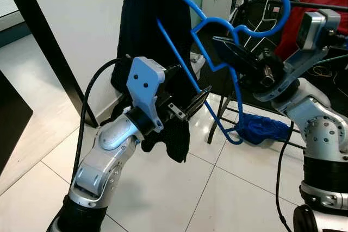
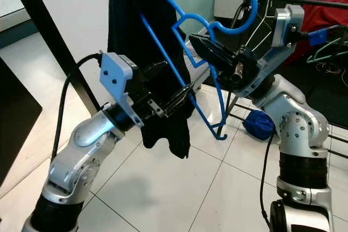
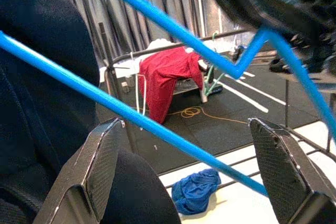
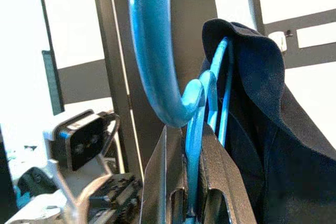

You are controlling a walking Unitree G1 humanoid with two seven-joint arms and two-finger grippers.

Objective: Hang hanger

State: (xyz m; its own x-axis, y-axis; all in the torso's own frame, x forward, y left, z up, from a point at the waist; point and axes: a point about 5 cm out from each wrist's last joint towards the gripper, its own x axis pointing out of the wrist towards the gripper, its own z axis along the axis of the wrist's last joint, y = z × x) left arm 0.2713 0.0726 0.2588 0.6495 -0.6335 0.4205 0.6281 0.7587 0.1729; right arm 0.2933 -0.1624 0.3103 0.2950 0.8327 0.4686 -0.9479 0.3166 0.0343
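Hanger point(image 1: 217, 58): blue plastic, held in the air at about 1 o'clock of the head views, its hook point(image 1: 272, 9) curling up near a dark rail point(image 1: 321, 5) at 2 o'clock; the neck sits clamped in the right tool, the long lower bar slants down toward 5 o'clock.
Garment point(image 1: 149, 31): black cloth draped over the hanger's far shoulder at 12 o'clock, hanging down behind the left tool.
Right tool point(image 2: 204, 44): at 3 o'clock, fingers closed on the hanger just below the hook; the right wrist view shows the blue neck point(image 4: 194, 145) pinched between the two black pads.
Left tool point(image 1: 198, 99): at centre, fingers spread apart, holding nothing; in the left wrist view the hanger's bar point(image 3: 131, 114) crosses between the two fingers without touching either, and one finger point(image 3: 102, 163) lies against the black cloth.
Floor point(image 1: 163, 194): pale glossy tiles.
Blue cloth point(image 1: 263, 129): crumpled heap on the floor at 4 o'clock, by the rack's base.
Red cloth point(image 3: 168, 72): hung over a rack beyond.
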